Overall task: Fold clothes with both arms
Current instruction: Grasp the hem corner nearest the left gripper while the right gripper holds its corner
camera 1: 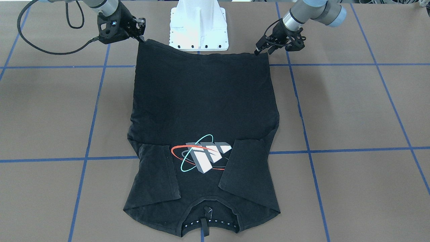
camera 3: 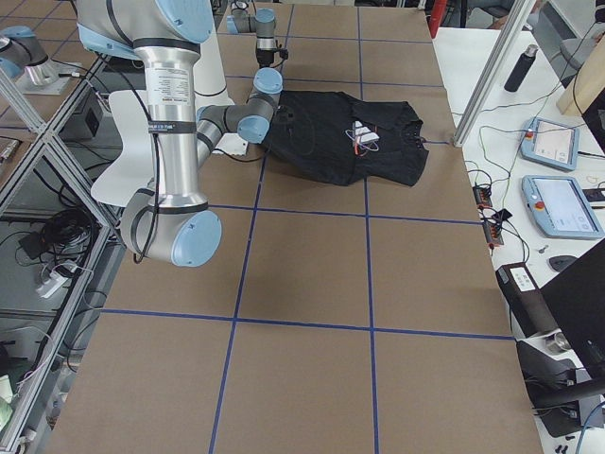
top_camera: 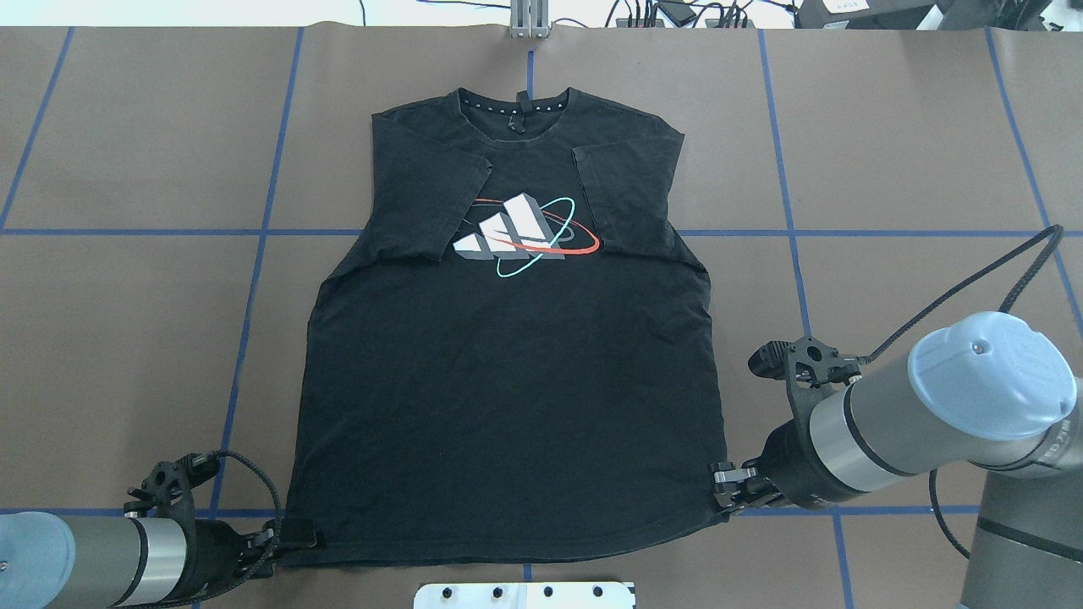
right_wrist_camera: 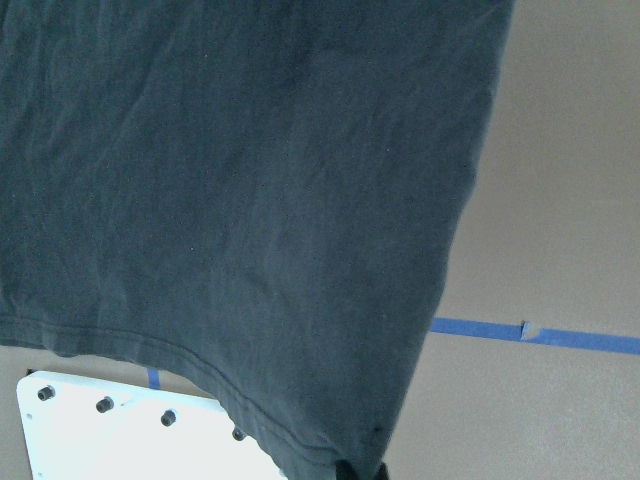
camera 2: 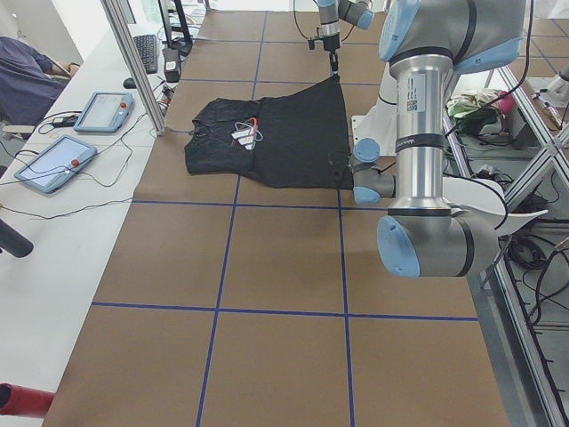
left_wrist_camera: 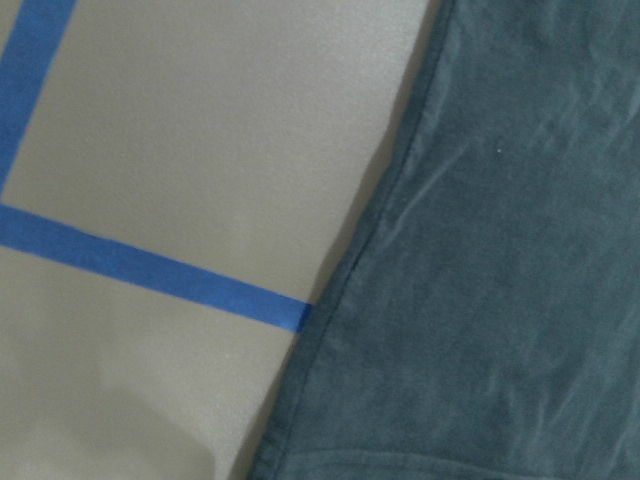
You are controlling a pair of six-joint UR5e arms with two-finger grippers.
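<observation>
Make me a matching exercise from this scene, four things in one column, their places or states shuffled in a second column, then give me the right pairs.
Column one:
1. left claw
2. right claw
3. sleeves
4. collar

Column two:
A. folded inward onto the chest
B. at the T-shirt hem corner on the robot's right
C. at the end farthest from the robot
D. at the hem corner on the robot's left

Pairs: 1-D, 2-B, 3-A, 4-C
</observation>
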